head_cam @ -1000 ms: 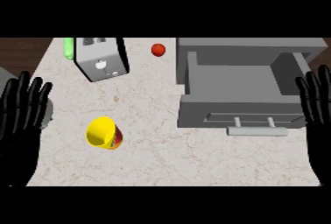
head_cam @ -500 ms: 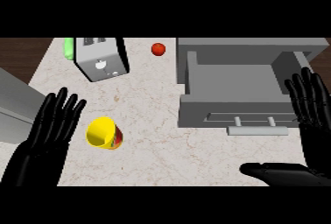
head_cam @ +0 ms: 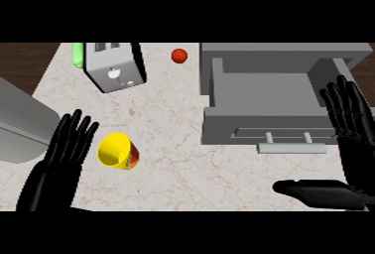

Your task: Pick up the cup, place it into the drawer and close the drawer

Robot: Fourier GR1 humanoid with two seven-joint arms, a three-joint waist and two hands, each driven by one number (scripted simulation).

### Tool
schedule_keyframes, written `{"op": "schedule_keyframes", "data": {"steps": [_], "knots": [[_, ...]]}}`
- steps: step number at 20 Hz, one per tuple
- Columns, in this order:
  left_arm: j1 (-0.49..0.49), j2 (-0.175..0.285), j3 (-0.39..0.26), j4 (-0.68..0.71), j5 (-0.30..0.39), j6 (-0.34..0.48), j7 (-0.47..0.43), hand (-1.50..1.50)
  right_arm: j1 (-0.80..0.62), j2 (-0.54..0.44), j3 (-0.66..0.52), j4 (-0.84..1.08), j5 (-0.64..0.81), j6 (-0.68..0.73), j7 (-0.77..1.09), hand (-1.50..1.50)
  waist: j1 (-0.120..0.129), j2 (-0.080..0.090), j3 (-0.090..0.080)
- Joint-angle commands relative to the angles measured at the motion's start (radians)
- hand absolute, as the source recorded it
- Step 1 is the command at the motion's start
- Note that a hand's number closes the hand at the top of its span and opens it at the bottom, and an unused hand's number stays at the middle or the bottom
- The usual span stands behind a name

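Cup (head_cam: 117, 151) lies just beside the left robot hand (head_cam: 62, 156), fingers straight, holding nothing.

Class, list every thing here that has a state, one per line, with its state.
Cup: upright on the counter, not held.
Drawer: open, cup not inside.
Left hand: open, beside the cup.
Right hand: open, by the drawer.
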Motion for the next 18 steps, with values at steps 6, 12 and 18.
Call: {"op": "schedule_keyframes", "data": {"steps": [6, 12, 18], "knots": [[0.055, 0.026, 0.083, 0.195, -0.076, -0.015, -0.155, -1.50, -0.045, -0.037, -0.075, 0.040, -0.056, 0.041, 0.010, -1.50, 0.001, 0.000, 0.000], [-0.060, 0.054, 0.174, 0.523, -0.128, -0.009, -0.332, -1.50, 0.037, -0.016, -0.044, 0.023, -0.033, 0.059, -0.071, -1.50, -0.008, 0.002, 0.000], [-0.114, 0.045, 0.193, 0.695, -0.159, 0.021, -0.407, -1.50, -0.033, -0.026, -0.071, 0.028, -0.044, 0.053, 0.009, -1.50, -0.003, 0.000, 0.000]]}}
